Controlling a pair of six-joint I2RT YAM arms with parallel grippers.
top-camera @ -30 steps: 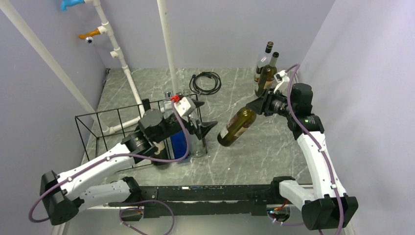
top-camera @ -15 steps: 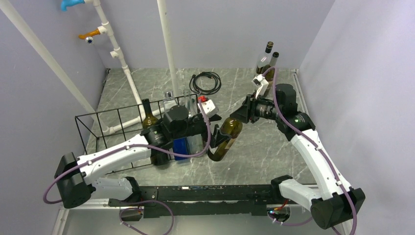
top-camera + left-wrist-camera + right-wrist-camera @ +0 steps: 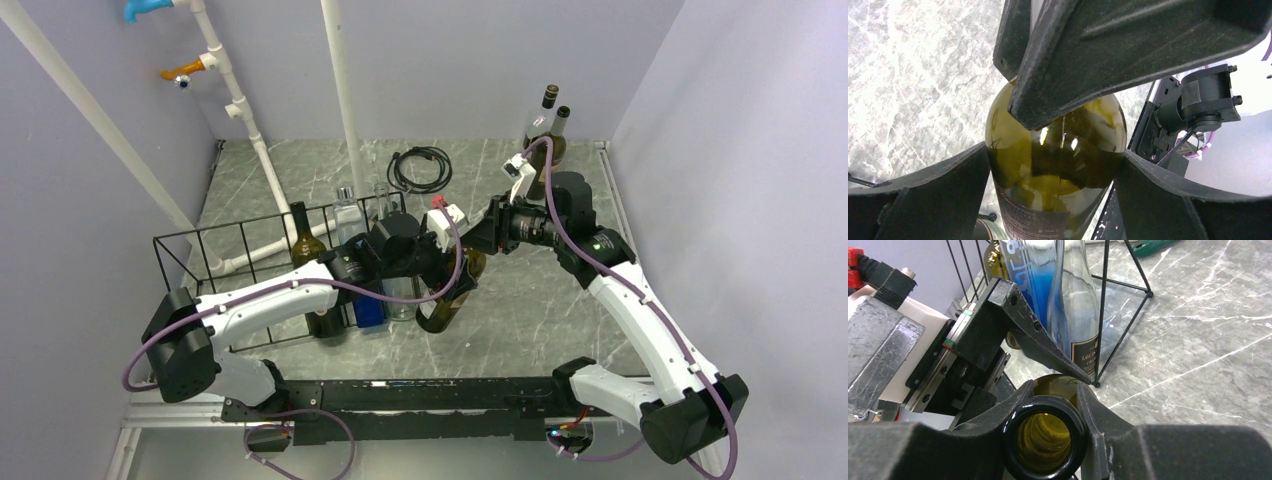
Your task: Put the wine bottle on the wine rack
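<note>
The wine bottle (image 3: pixel 442 302) is olive green with a dark label and hangs tilted over the table, just right of the wine rack (image 3: pixel 200 250), a low black wire frame. My right gripper (image 3: pixel 482 238) is shut on its neck; in the right wrist view (image 3: pixel 1055 390) the open mouth of the bottle (image 3: pixel 1044 435) sits between the fingers. My left gripper (image 3: pixel 446 282) straddles the bottle's body. In the left wrist view (image 3: pixel 1055 155) its fingers touch both sides of the bottle (image 3: pixel 1055 125). The rack's wire end (image 3: pixel 1105 315) stands just beyond.
The rack's right end holds a dark bottle (image 3: pixel 303 240) and clear bottles (image 3: pixel 345 212), one with blue on it (image 3: pixel 1033 270). Two more bottles (image 3: pixel 545 125) stand at the back right. A black cable (image 3: pixel 420 165) and white pipes (image 3: pixel 255 140) lie at the back.
My right gripper has carried the bottle left toward the rack. My left arm has swung right and its fingers have come around the bottle's body.
</note>
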